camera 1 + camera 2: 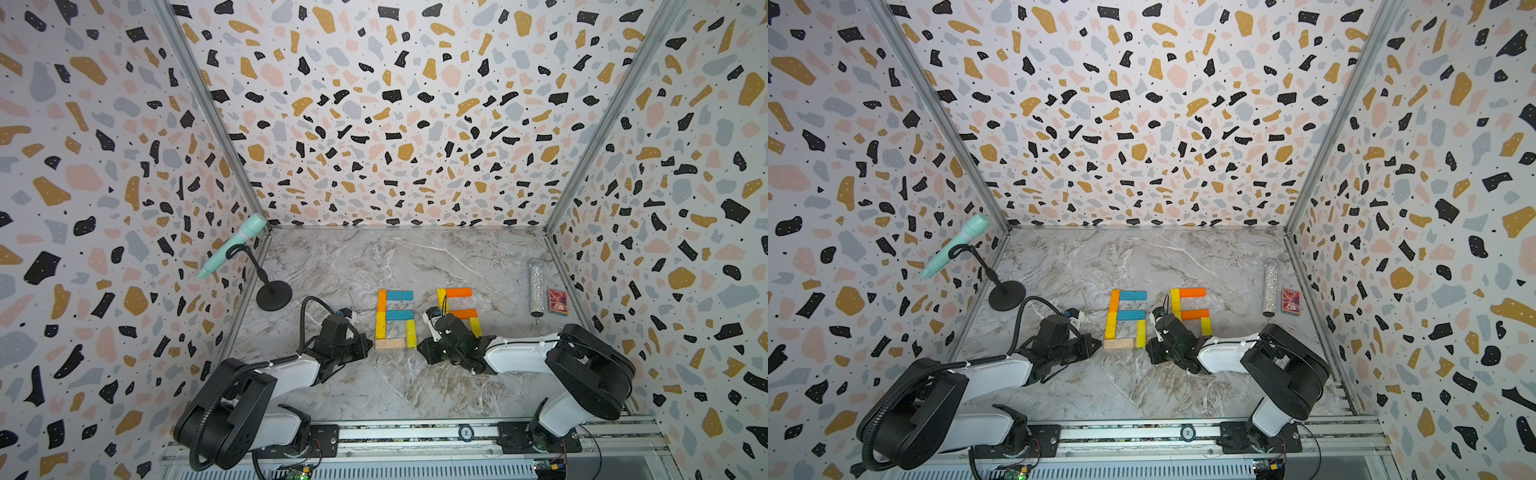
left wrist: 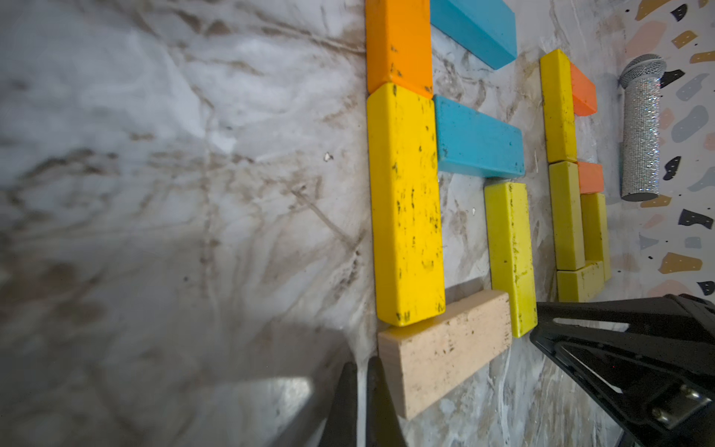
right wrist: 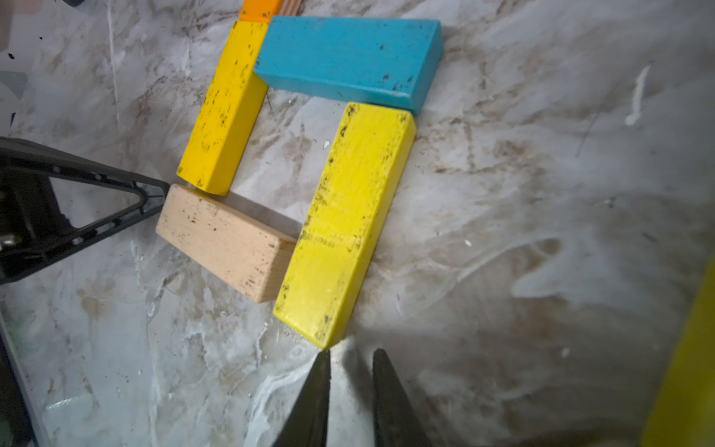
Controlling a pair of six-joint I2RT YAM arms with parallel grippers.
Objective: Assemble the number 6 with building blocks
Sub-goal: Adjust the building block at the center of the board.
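Here's the number 6 (image 1: pixel 400 314), flat on the marble tabletop (image 1: pixel 374 257), and every stroke looks to be in place. The pale wood plank (image 3: pixel 224 240) forms its base. A deep-yellow plank (image 3: pixel 222 108) rises from one end of the pale plank, and a lime-yellow plank (image 3: pixel 348 220) butts against the other end. A teal plank (image 3: pixel 348 58) closes the loop opposite the pale plank.

The left hand (image 2: pixel 361 367) is clenched with nothing in it. It sits low on the tabletop, just beside the pale plank's free end, either touching it or a whisker off. The right hand (image 3: pixel 352 352) has its fingers slightly parted and is also empty. Its tip is just beside the corner of the lime-yellow plank, at the end that meets the pale plank.

A second six (image 1: pixel 463 313) lies beyond the pale plank's lime end, partly hidden under the right arm.

I'd call this the final squaring-up, with both hands bracketing the base corners. The next move needs a light touch: lift both hands straight up and away from the pale plank. Any sideways drag would knock the loop crooked.
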